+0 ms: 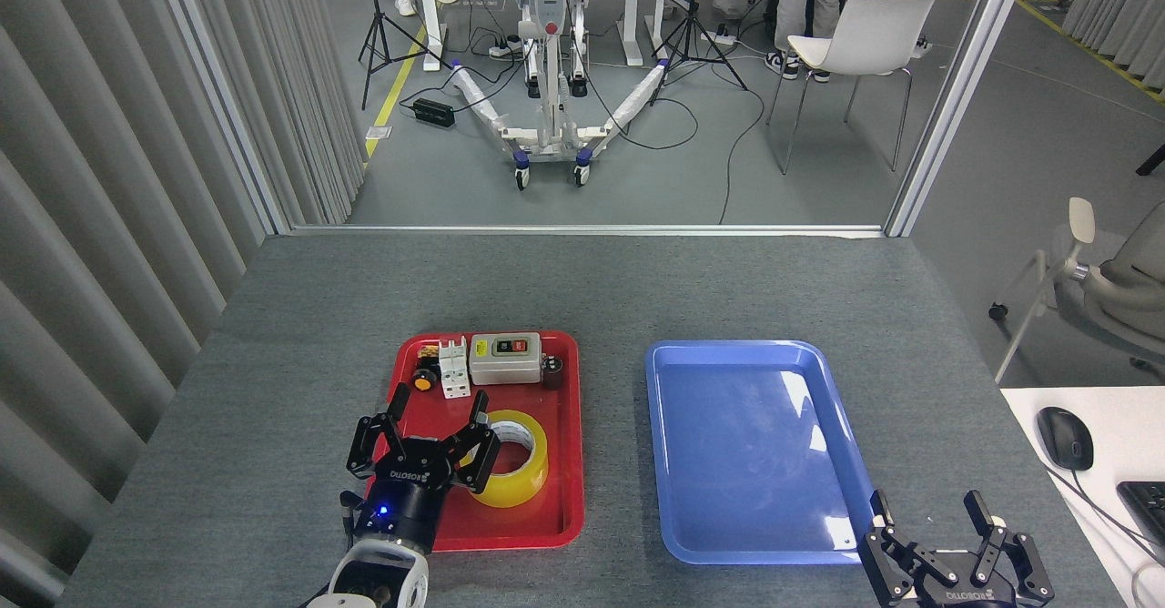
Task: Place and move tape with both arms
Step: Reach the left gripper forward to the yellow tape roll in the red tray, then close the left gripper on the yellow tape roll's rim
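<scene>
Grey felt-covered desk carries two trays side by side: red tray on the left, blue tray on the right, bare inside. Left arm reaches in over the near-left part of the red tray; left gripper has its fingers spread wide, holding nothing, hanging just beside and partly in front of the tape. The tape lies flat in the near half of the red tray, core opening up. Right gripper sits low at the near-right corner of the blue tray, fingers also spread wide and empty. Judgement: step in hand is the approach to the first pick; no contact with the roll is evident. Next move calls for centring the fingers over the roll, descending, and closing across its outer wall or through the core. In the way: along the far edge of the red tray stand a grey switch box, a white breaker, a yellow-and-black button part and a small dark cylinder; the tray rim also limits a low side entry.
</scene>
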Controlling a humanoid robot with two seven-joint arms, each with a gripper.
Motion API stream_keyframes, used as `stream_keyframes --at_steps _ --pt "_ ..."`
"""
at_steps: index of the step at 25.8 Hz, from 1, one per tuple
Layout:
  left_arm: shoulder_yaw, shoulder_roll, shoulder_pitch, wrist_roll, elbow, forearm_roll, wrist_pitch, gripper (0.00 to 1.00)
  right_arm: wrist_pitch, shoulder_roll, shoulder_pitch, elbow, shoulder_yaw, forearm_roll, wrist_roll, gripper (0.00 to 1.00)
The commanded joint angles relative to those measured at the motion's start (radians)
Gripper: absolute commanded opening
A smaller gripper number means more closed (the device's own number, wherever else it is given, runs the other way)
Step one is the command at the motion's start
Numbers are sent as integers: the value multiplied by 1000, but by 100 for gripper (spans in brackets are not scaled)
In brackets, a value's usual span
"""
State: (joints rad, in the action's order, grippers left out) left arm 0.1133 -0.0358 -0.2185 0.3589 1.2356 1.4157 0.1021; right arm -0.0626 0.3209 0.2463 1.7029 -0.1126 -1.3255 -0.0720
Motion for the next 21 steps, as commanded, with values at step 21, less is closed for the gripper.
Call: stream_keyframes --at_steps 21 --pt "114 2 -274 -374 -285 -17 -116 100 12 6 -9 -3 5 -4 -11 100"
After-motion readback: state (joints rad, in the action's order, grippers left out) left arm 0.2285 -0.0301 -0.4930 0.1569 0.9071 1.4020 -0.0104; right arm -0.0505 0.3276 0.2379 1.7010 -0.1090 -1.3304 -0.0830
